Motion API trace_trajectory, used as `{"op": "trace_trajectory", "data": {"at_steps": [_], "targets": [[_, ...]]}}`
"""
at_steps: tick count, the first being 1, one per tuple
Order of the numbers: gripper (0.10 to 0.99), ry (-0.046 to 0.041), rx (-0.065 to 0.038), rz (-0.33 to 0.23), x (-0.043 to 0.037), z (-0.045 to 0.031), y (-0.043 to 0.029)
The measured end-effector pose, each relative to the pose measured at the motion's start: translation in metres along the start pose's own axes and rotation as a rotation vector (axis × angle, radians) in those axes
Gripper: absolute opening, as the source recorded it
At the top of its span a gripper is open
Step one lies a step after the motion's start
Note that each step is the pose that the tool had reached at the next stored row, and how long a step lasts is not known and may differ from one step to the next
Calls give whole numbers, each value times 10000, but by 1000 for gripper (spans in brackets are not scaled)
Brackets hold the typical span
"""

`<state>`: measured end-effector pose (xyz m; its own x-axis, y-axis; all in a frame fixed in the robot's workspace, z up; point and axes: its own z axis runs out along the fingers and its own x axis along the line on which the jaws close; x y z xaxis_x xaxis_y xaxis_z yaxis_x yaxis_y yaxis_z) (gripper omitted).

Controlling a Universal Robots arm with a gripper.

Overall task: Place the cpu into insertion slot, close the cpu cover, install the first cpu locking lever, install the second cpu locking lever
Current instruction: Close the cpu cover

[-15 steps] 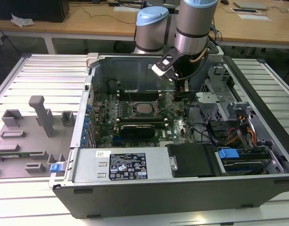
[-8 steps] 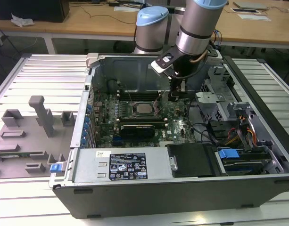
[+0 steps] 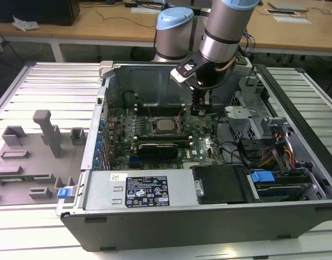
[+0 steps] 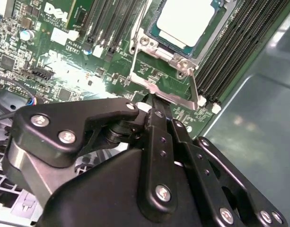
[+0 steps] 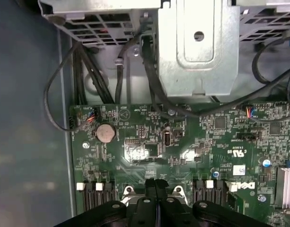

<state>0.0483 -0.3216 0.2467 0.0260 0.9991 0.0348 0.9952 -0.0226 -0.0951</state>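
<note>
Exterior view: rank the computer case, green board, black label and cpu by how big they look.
1. computer case
2. green board
3. black label, nearer the camera, which flatters it
4. cpu, smallest

cpu (image 4: 185,21): metal top, dull silver-grey, smooth, matt.
cpu cover (image 4: 178,59): bare bright metal, slight shine.
gripper (image 4: 153,100): black matt body, shiny metal screw heads.
motherboard (image 5: 135,137): green lacquered board, glossy, with glare spots.
drive cage (image 5: 197,61): stamped sheet metal, pale grey, satin.
table (image 3: 46,86): ribbed metal slats, pale silver.
</note>
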Motion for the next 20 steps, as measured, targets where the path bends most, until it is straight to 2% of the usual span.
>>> {"op": "trace_trajectory", "data": {"at_steps": [3,5,8,13,18,19,20], "targets": [[106,-17,-115,-3,26,5,-40],[106,-34,-246,-9,57,11,-91],[106,-65,-327,-8,75,20,-176],[106,-90,-368,-5,82,38,-308],[106,-95,-387,-6,84,47,-383],[106,-98,-453,-9,85,49,-407],[106,-93,-571,-15,86,53,-425]]}}
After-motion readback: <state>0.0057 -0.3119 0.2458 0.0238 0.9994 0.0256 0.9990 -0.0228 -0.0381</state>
